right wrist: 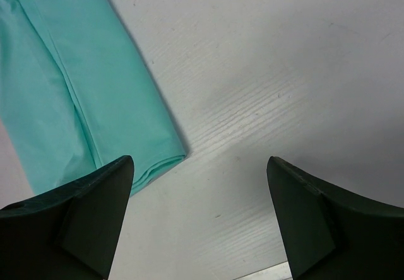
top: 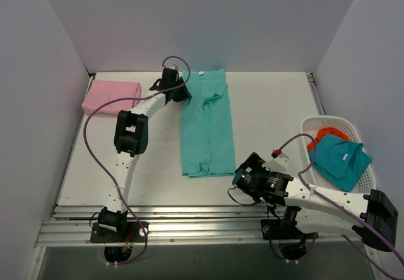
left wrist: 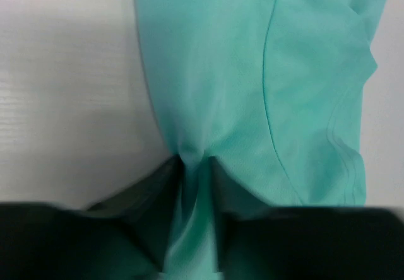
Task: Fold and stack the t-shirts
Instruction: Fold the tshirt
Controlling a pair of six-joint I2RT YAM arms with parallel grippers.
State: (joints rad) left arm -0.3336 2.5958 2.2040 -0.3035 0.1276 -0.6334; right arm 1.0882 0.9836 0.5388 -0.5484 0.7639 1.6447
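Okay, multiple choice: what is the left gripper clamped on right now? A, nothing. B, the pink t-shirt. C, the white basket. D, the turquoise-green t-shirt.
D: in the left wrist view the left gripper is shut on a bunched fold of the turquoise-green t-shirt, while the pink t-shirt lies folded, apart from it, at the far left corner.

green tee (top: 208, 128) folded lengthwise, pink tee (top: 112, 97) folded
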